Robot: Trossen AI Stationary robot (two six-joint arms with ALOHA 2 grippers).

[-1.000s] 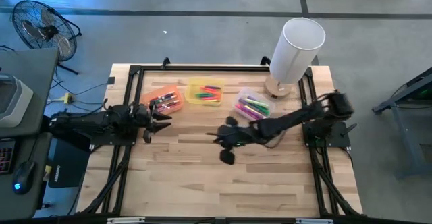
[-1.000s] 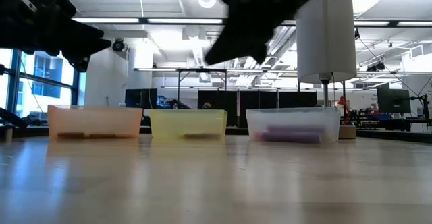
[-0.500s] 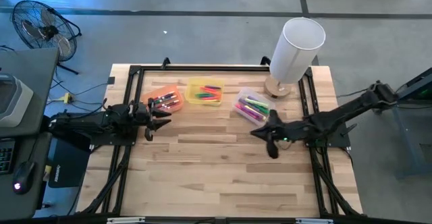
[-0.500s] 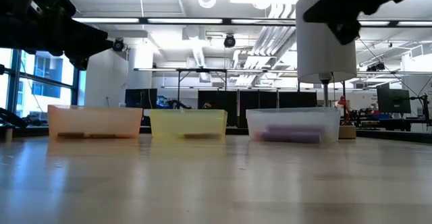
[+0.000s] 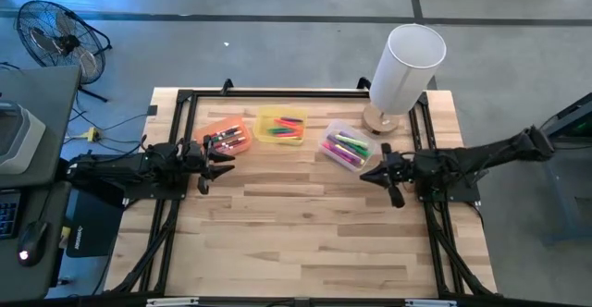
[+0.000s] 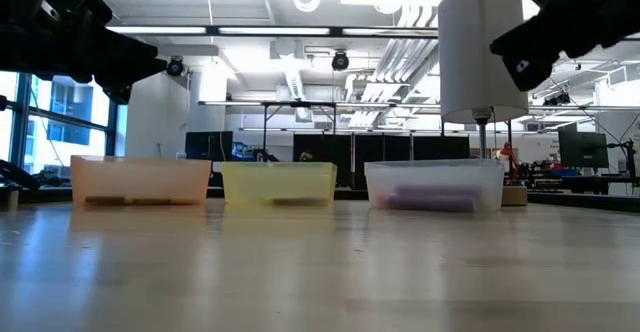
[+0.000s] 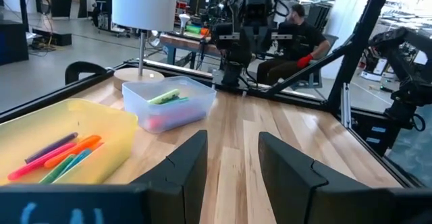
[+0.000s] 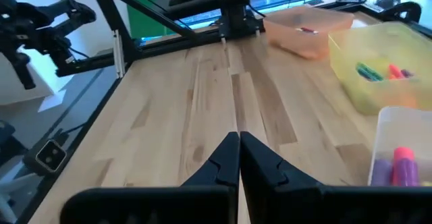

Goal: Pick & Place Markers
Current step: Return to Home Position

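The markers [image 5: 347,146] are short, thin capped pens with smooth plastic barrels, and all those in view lie flat inside three bins at the far side of the counter [image 5: 305,233]. In the clear bin [image 6: 432,177] pink, purple, green and yellow ones lie side by side. Their long axes run along the bin's length, which sits at a slant to the counter's edges. In the yellow bin [image 6: 278,180] green, pink and orange ones lie roughly parallel, pointing across the counter from left to right. The orange bin [image 6: 140,177] holds darker ones, some red, slanted like the bin itself.

The bins are small, shallow, translucent plastic tubs with rounded corners. They stand in a row, near one another but apart. The counter is pale wood in long planks, framed by black metal bars. A lamp [image 5: 402,67] with a white cylindrical shade and a round wooden base stands at the far right corner, just beyond the clear bin.

The left tool [image 7: 233,140] hovers near the orange bin on its near side, its fingers spread with nothing between them. The right tool [image 8: 238,137] hangs near the clear bin by the counter's right edge, its fingers pressed together and empty.
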